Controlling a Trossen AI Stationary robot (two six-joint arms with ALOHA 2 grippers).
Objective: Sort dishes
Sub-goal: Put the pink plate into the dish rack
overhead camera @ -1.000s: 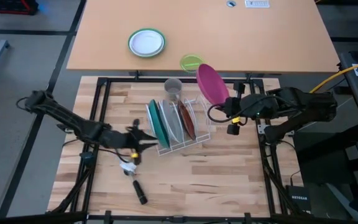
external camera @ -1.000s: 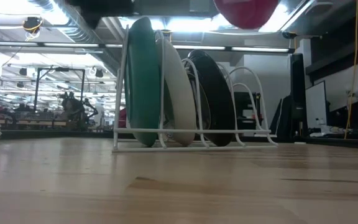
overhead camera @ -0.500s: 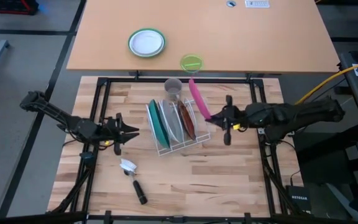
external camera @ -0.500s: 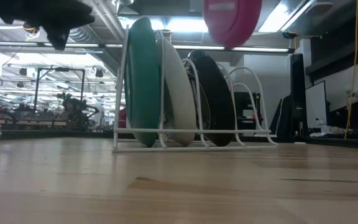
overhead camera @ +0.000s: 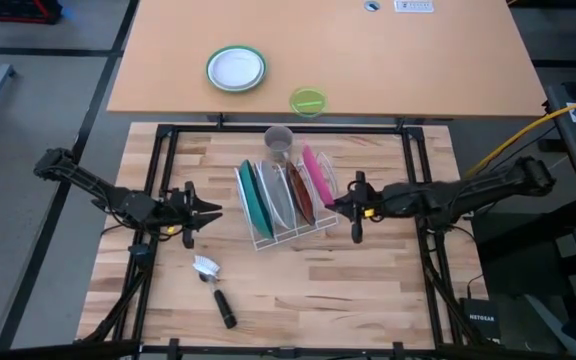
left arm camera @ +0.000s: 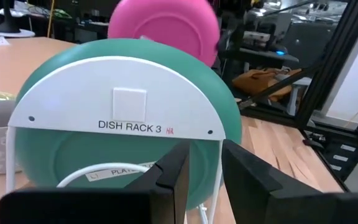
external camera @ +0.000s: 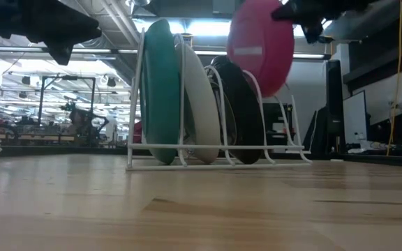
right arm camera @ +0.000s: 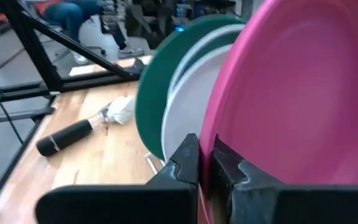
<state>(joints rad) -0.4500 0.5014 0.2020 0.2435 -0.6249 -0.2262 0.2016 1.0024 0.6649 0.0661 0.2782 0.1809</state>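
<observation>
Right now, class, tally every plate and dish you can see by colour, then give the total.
Teal-green plate: 1
White plate: 1
Dark red plate: 1
Pink plate: 1
Green-rimmed white plate: 1
Lime-green dish: 1
Total: 6

Rack centre: blocked by white wire dish rack (overhead camera: 290,212) with teal-green round plate (overhead camera: 253,201), plain white plate (overhead camera: 278,196) and dark red plate (overhead camera: 301,194) standing on edge, packed close together.
Rack's right end: taken by magenta pink plate (overhead camera: 317,176), pinched at its rim by right gripper (overhead camera: 349,207).
Behind rack: grey cup (overhead camera: 278,143) just beside the wires.
Left of rack: narrow gap to left gripper (overhead camera: 208,210), part-open, facing the teal plate.
Front left: dish brush with black handle (overhead camera: 214,291) lying on the wooden desk (overhead camera: 308,290).
Front right: bare wood.
</observation>
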